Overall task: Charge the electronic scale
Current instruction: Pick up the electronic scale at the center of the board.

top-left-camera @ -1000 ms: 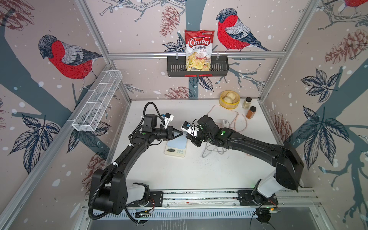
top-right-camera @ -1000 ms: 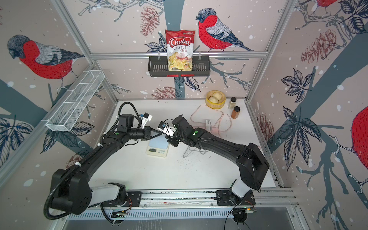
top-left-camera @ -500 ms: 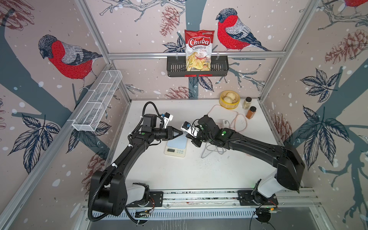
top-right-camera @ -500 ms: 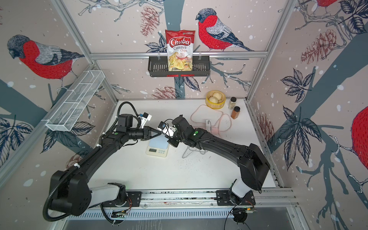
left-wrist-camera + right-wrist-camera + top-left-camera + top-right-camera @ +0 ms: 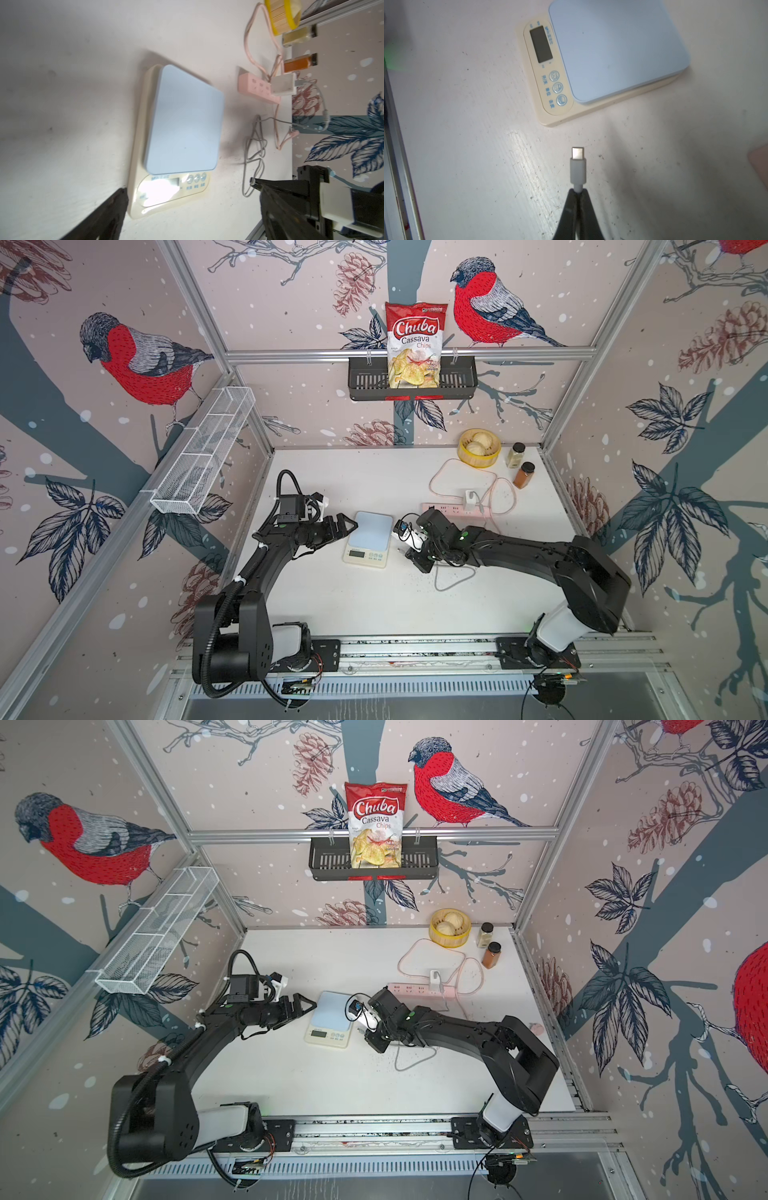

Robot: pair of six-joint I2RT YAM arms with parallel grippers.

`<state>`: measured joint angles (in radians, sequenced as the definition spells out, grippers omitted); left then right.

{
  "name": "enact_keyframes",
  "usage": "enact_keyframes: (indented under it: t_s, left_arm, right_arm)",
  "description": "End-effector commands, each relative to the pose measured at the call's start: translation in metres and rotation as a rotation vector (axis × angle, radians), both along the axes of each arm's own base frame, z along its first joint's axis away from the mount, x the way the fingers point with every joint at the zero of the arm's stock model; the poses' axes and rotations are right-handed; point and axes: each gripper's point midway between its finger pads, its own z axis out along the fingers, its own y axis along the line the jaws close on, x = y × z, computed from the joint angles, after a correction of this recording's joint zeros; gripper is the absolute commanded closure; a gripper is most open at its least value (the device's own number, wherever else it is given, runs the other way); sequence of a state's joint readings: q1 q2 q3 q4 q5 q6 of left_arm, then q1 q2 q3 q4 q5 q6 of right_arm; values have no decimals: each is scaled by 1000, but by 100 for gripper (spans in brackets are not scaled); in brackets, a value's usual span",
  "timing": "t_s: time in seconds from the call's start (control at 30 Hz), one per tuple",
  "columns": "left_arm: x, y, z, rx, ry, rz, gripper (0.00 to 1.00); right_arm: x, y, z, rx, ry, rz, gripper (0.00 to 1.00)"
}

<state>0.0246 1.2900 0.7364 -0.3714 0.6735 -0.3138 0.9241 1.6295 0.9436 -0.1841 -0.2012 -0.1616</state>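
At lower centre of the right wrist view, the plug (image 5: pixel 578 164) is clamped by the right gripper (image 5: pixel 578 193), not yet inserted into the scale (image 5: pixel 612 52); the left gripper (image 5: pixel 349 526) is spread wide, empty.

electronic scale (image 5: pixel 368 539): cream body, pale blue platform, dark display | cable (image 5: pixel 578 166): white, silver tip | power strip (image 5: pixel 451 509): pink | charger cube (image 5: pixel 471 499): white | basket (image 5: pixel 478 463): yellow | chip bag (image 5: pixel 415 344): red, white | walls (image 5: pixel 291 302): beige, red-breasted birds, pinecones, dark leaves | table (image 5: pixel 374 605): white
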Motion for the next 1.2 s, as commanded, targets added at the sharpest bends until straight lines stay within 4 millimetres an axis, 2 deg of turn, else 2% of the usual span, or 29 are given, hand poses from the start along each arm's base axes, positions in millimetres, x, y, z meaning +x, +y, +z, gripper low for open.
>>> enact_keyframes:
  t_s: [0.0,0.2,0.4,0.57,0.73,0.9,1.0,1.17]
  left_arm:
    - [-2,13,-26,76,18,27,3]
    - [-5,3,-54,5,67,1,9]
    - [-13,-11,-72,-100,103,-23,11]
    - [-22,-16,-89,-145,138,-29,11]
    - [-23,-27,-86,-252,145,-33,17]
    - [-17,-33,-67,-329,137,-40,19]
    - [-13,-35,-57,-344,132,-46,21]
    - [-11,-34,-50,-339,139,-43,24]
  right_arm:
    - [0,1,-16,0,62,-52,100]
    - [-6,1,-42,-18,135,-83,100]
    - [-8,10,-59,-31,193,-83,100]
    - [-7,17,-65,-30,217,-79,100]
    - [-2,24,-71,-42,232,-62,100]
    - [0,26,-74,-40,250,-49,100]
    - [0,26,-75,-48,257,-35,100]
    - [0,21,-77,-66,265,-33,100]
